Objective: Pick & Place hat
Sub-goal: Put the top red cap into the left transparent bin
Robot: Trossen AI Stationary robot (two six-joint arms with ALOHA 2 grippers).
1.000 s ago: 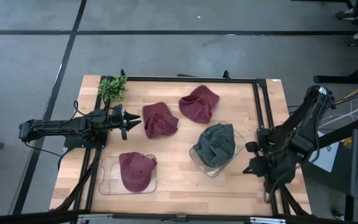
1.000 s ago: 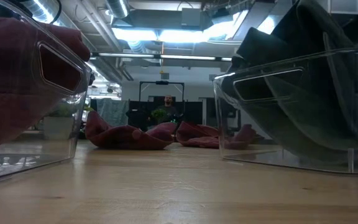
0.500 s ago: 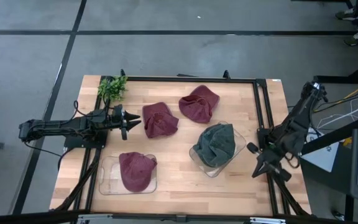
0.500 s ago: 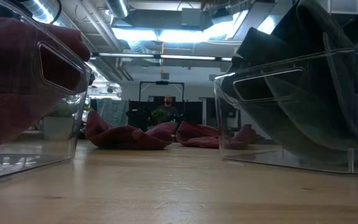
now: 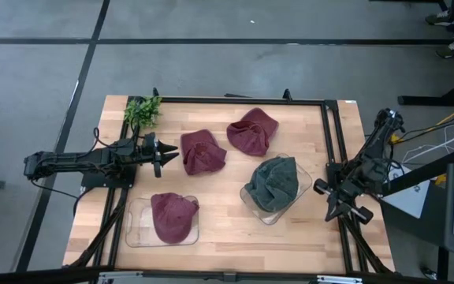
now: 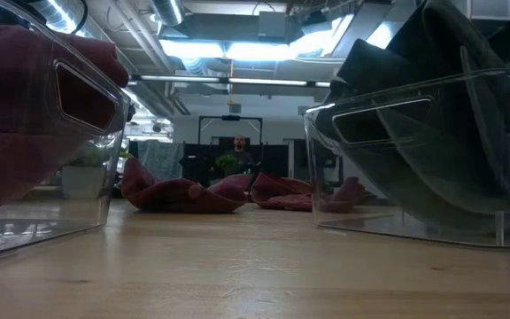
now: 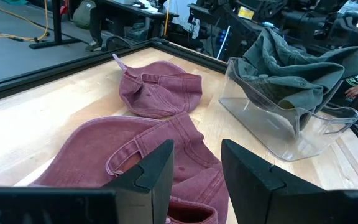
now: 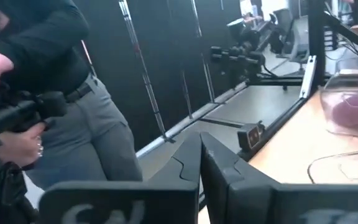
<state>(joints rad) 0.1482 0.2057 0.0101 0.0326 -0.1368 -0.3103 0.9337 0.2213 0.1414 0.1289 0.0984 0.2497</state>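
Two maroon hats lie loose on the table, one [image 5: 202, 150] left of the middle and one [image 5: 252, 130] farther back. A third maroon hat [image 5: 173, 215] lies in a clear container near the front left. A grey-green hat [image 5: 273, 183] fills a clear container at the right. My left gripper [image 5: 164, 155] is open, level with the table, just left of the nearer loose hat [image 7: 135, 155], touching nothing. My right gripper [image 5: 331, 211] is shut over the table's right rail, away from every hat.
A small green plant [image 5: 142, 110] stands at the far left corner. A black frame rail [image 5: 331, 134] runs along the far and right sides. Bare wood lies between the two containers [image 5: 219, 229]. A person [image 8: 61, 93] stands beyond the table in the right wrist view.
My right arm has drawn back toward the table's right edge and folded in, and its gripper has moved slightly right, from over the wood just right of the grey-green hat's container to a spot over the right rail. The left arm and all hats have stayed put.
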